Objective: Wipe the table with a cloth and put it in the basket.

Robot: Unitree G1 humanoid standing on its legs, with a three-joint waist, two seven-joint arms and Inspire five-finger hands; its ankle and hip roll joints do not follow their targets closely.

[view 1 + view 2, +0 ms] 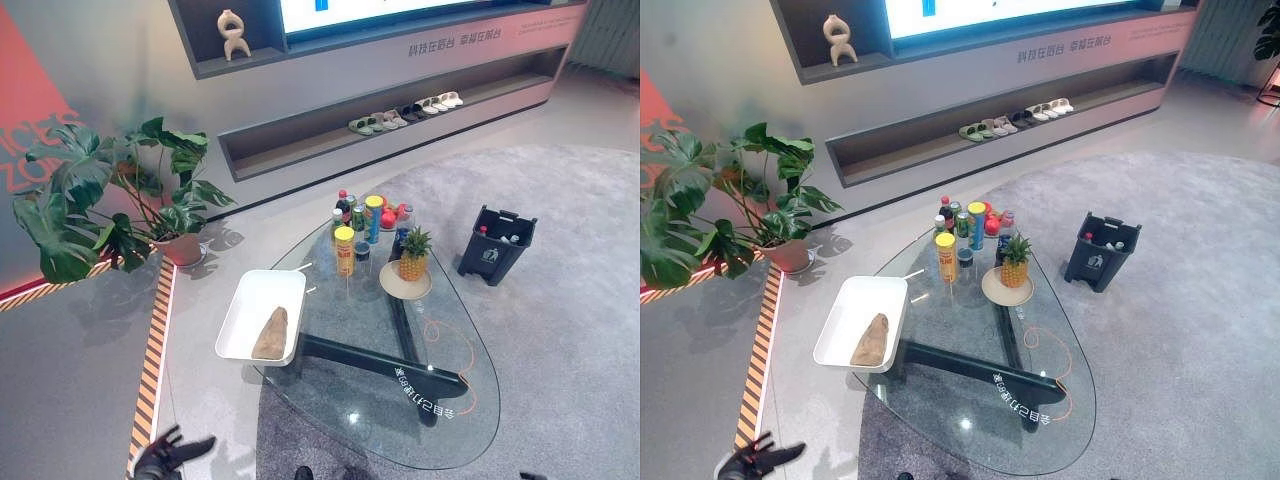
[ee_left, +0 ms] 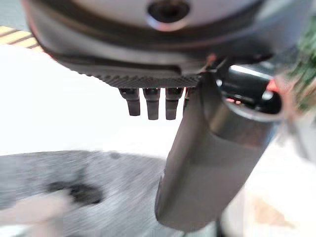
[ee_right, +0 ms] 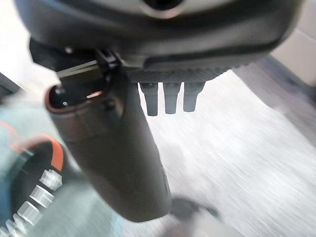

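A brown cloth (image 1: 271, 334) lies bunched inside the white basket (image 1: 240, 300), which sits on the left end of the glass table (image 1: 450, 440). My left hand (image 1: 170, 455) hangs above table height over the floor to the near left of the table, well short of the basket, with its fingers spread. In the left wrist view its fingers (image 2: 152, 106) are straight, its thumb stands out, and it holds nothing. In the right wrist view my right hand (image 3: 118, 158) is over the grey carpet, with straight fingers (image 3: 170, 101) and nothing in it.
Several bottles and cans (image 1: 358, 222) stand at the table's far end beside a pineapple (image 1: 413, 255) on a plate. A black bin (image 1: 496, 243) stands on the carpet to the right. A potted plant (image 1: 120, 195) and striped floor tape (image 1: 152, 350) lie to the left.
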